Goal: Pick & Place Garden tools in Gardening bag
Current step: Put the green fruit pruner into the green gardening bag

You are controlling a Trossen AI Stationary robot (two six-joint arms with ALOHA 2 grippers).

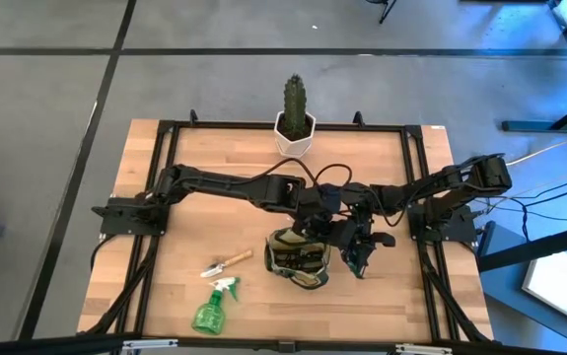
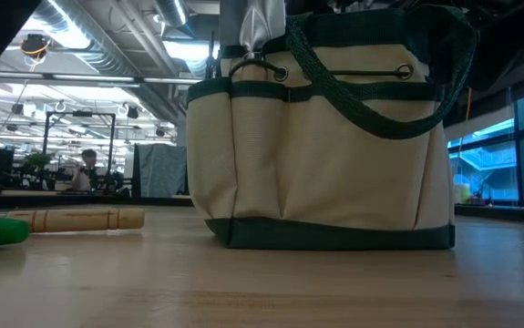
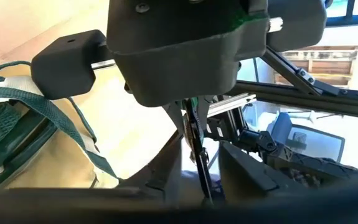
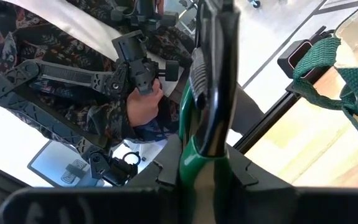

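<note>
The shears [image 4: 207, 93] were clamped in the right gripper [image 1: 362, 258] beside the gardening bag [image 1: 298, 258], the left gripper [image 1: 315, 225] was still open around them, so tips probably needed lining up over the opening first.

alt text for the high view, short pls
Both arms meet over the gardening bag at the wooden table's front centre; the right gripper holds pruning shears beside it. A trowel and green spray bottle lie left of the bag, a potted cactus at the far edge.
</note>
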